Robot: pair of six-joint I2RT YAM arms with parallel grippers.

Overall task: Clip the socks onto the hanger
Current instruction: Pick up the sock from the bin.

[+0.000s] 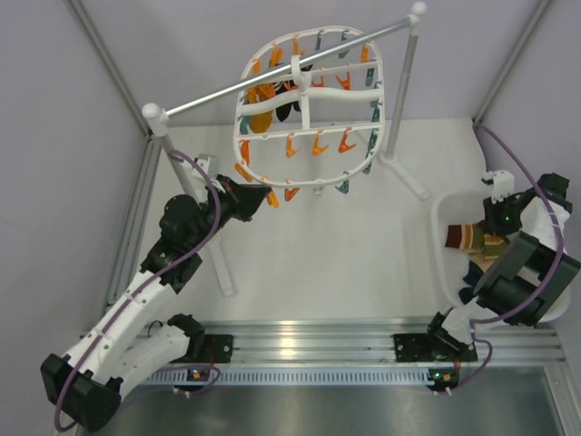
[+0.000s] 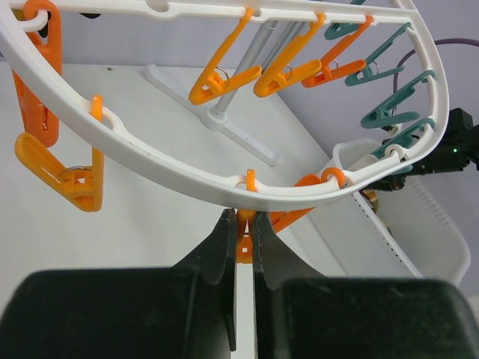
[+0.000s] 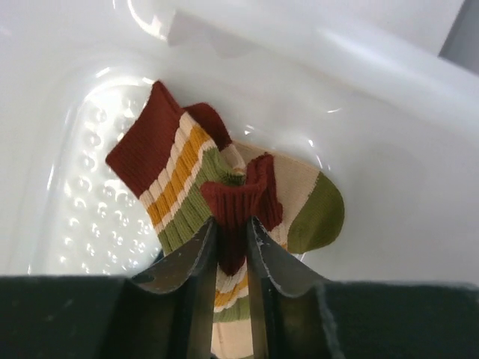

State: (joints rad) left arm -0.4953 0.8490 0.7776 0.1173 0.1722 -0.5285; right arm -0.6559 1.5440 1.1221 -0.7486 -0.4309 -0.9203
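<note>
Clamping left pincer point(image 2: 239, 224): clenched on an orange peg point(image 2: 245, 250) under the hanger point(image 2: 172, 178) rim, far counter side.
Right pincer point(image 3: 232, 224): grasping the striped sock point(image 3: 176, 187) inside white tub point(image 3: 374, 90), counter's right edge.

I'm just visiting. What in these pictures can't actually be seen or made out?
Overhead view: dark items on the hanger lie behind the rail, too small to identify.
Overhead view: the right arm covers part of the white bin.
Left wrist view: the left gripper hides most of the orange peg it pinches.
Right wrist view: the right gripper cuts off the striped sock; one sock or two is unclear.
</note>
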